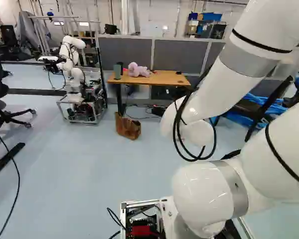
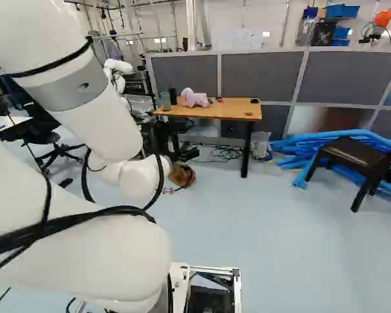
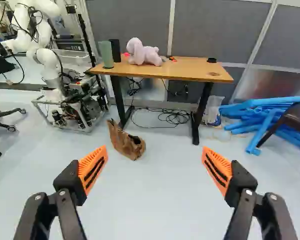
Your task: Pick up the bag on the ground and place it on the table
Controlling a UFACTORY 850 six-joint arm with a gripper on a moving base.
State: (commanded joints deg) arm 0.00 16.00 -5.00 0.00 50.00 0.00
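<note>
Have the table (image 3: 190,72) ahead, bearing a green cup (image 3: 106,54), a black cup (image 3: 115,51), a toy (image 3: 142,51) and a puck (image 3: 211,60). See another robot (image 3: 47,65) on a cart (image 3: 72,112) left of the table, and blue tubes (image 2: 358,137) to its right, partly behind a chair (image 2: 358,153). Find cables (image 3: 174,117) looped on the floor (image 3: 155,200) under the table, between the left leg (image 3: 119,102) and the right leg (image 3: 202,112).

Find the bag (image 3: 126,142), brown, on the floor just in front of the left leg; cannot tell whether touching it. Have the gripper (image 2: 176,145) spread wide, pads (image 3: 92,167) well apart, holding nothing.

See the bag whole in the left base view, but lose the right leg behind the arm (image 1: 214,89). Get that leg and a clear sack (image 2: 260,145) beside it in the right base view, with the bag partly covered by the arm. In the wrist view, see the bag ahead, framed between the fingers.

Have the front edge of the table higher than the bag, and a partition (image 2: 257,75) close behind the tabletop. Have floor running up to the near side of the bag, between an office chair (image 1: 2,117) and the tubes
</note>
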